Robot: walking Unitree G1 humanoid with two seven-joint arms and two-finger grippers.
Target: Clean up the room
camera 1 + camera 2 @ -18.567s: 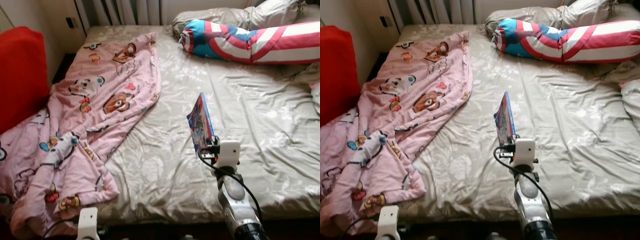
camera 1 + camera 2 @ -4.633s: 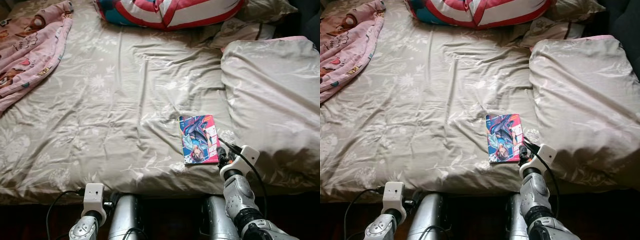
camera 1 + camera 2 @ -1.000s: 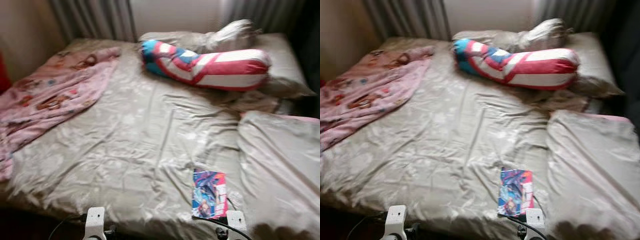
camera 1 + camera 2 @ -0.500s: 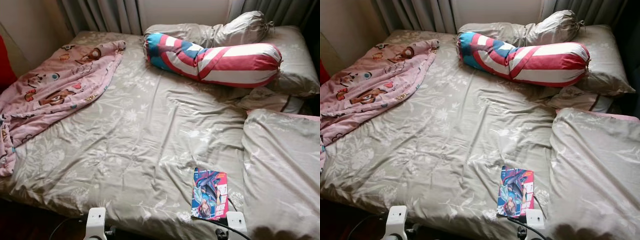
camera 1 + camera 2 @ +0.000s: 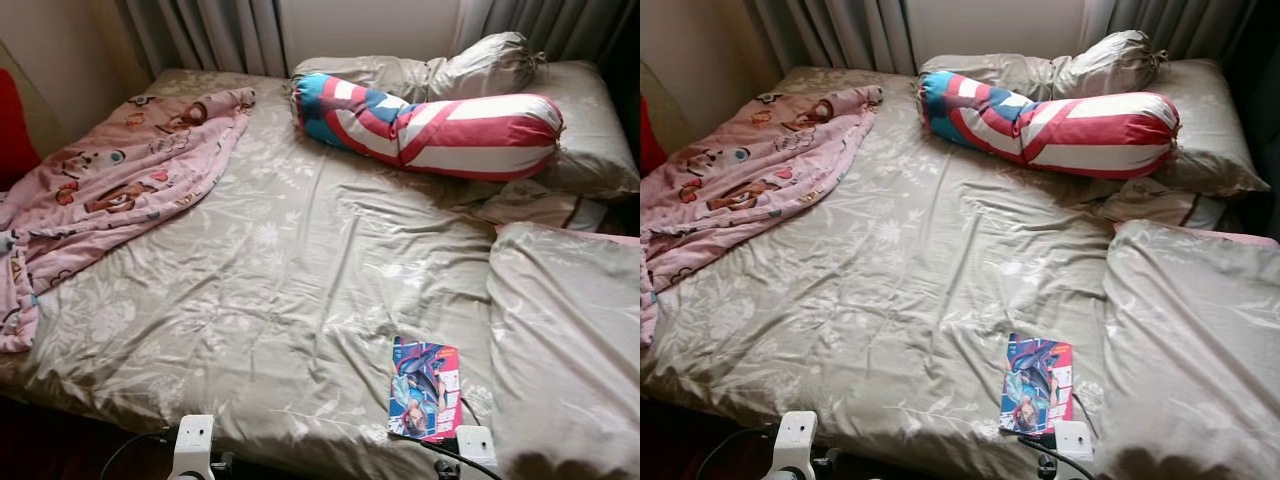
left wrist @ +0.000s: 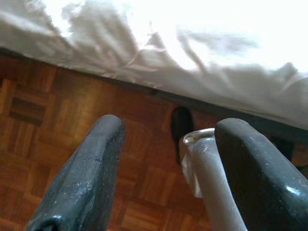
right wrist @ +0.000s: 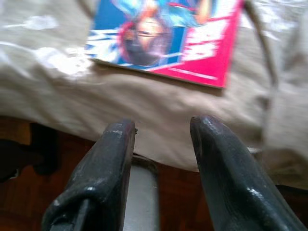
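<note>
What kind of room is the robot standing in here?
Most likely a bedroom. A wide bed with a floral grey sheet takes up the view, with pillows and a striped bolster at its head, a pink cartoon blanket, and curtains behind.

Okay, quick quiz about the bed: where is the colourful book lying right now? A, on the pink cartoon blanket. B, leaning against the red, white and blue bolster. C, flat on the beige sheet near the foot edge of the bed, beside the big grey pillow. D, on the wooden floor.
C: the book lies flat on the beige sheet near the bed's front edge, next to the big grey pillow, with the right gripper open just short of it.
</note>
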